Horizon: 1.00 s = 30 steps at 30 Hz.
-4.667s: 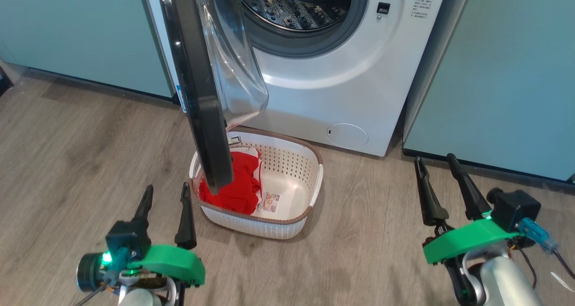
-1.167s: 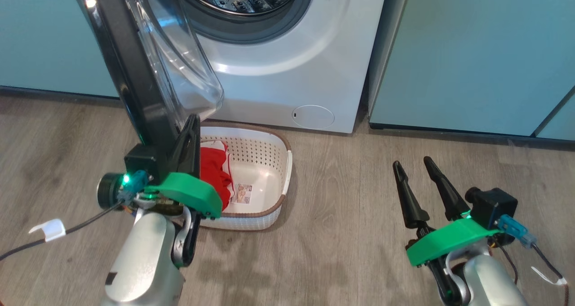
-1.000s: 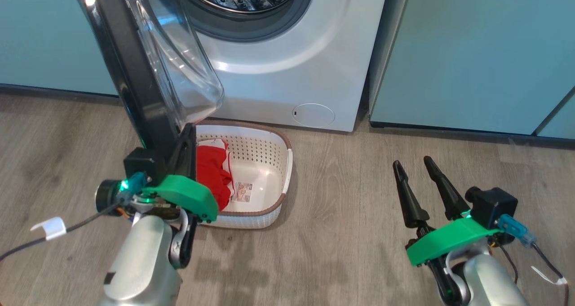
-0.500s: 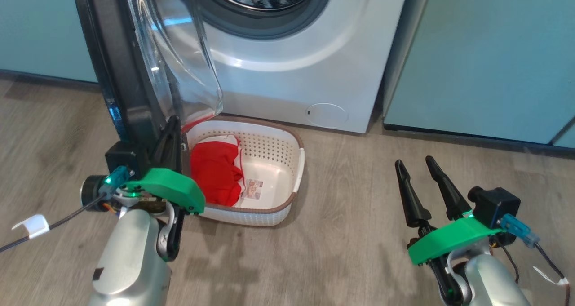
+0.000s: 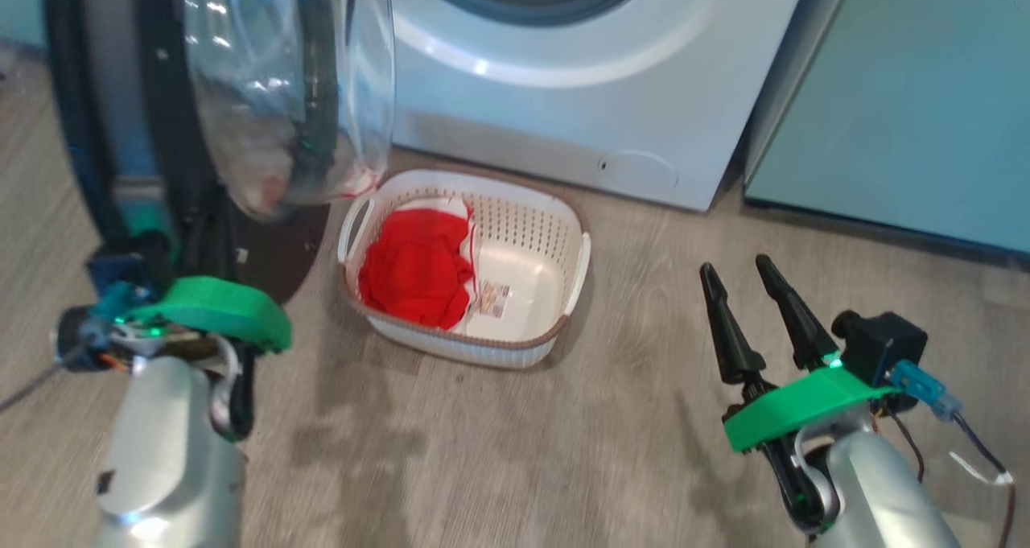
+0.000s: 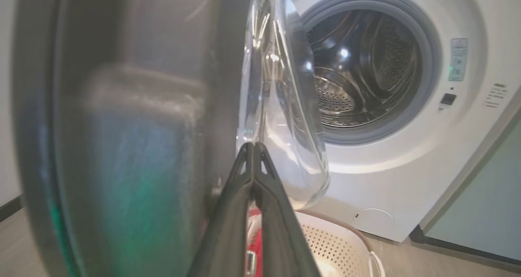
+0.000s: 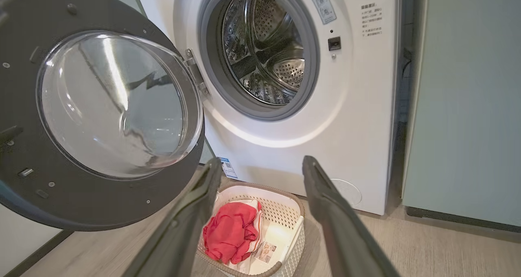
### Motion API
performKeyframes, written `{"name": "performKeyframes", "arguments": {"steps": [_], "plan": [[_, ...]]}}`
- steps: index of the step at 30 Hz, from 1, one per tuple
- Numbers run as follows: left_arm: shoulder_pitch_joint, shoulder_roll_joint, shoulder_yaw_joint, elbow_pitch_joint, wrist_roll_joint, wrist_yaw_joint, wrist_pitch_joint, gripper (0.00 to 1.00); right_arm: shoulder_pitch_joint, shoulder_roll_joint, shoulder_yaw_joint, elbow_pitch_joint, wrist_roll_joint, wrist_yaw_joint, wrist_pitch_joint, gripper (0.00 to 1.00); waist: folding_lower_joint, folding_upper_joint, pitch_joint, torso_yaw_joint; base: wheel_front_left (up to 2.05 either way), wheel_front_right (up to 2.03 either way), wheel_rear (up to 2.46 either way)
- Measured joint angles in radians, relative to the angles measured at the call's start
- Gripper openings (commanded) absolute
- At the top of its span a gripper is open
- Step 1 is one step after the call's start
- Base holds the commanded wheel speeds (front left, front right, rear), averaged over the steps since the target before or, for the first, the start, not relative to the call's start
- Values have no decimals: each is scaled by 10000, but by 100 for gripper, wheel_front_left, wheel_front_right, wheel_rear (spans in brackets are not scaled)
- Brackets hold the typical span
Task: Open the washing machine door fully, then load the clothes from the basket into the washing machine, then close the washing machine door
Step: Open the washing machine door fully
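- Currently, the washing machine door [image 7: 93,199] is swung out on its hinge to the left of the open drum [image 7: 264,53]. Its lower edge hangs just beside the basket [image 5: 527,355], on the basket's left.
- The left pincer [image 6: 253,147] is closed with nothing between its fingers and is laid along the door's edge, next to the glass bowl [image 6: 285,118]. Contact cannot be confirmed.
- The right pincer [image 5: 736,268] is held open and empty above the floor [image 5: 563,451], well apart from the basket.
- The door is judged stiff and fairly heavy, with a glossy rim that may be slippery. It should be pushed on the black rim far from the hinge, not on the glass.
- The clothes [image 5: 414,266] are heaped in the left half of the basket, which stands on the floor before the washing machine [image 5: 563,97].
- The clothes are judged light, soft and limp. They should be pinched at the raised crest of the red heap, and trailing ends are to be expected.
- The basket is judged light and may be dragged if fabric catches on it.
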Motion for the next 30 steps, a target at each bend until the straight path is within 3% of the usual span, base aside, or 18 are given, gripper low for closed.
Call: {"name": "performKeyframes", "arguments": {"steps": [17, 30], "plan": [[-1051, 871, 2602, 75, -17, -186, 0, 0, -830, -13, -4, -192, -700, 0, 138, 100, 1, 0, 1726, 486, 0, 0, 0], [-2193, 1661, 3511, 913, 84, -522, 0, 0, -779, -31, -393, -926, -953, 0, 704, 100, 1, 0, 2575, 467, 0, 0, 0]]}}
